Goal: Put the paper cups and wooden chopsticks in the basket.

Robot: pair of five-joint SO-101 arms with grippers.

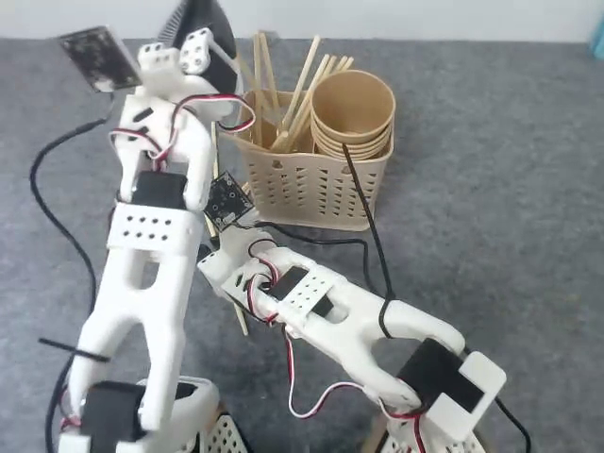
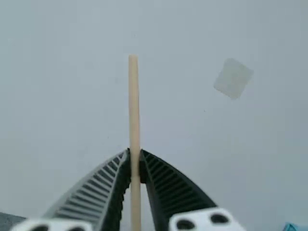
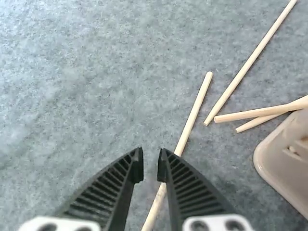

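Wooden chopstick (image 2: 134,106) clamped in left gripper (image 2: 134,155), long axis along gripper.

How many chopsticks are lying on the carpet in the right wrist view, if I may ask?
4 chopsticks: one passing under the right gripper, a long one farther from it, and two overlapping beside the basket. Others may be hidden under the arms.

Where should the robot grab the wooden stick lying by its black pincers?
Probably mid-length on the thin round wooden chopstick, from straight above, pinching across its width: it lies flat on the grey carpet, so only its sides are free.
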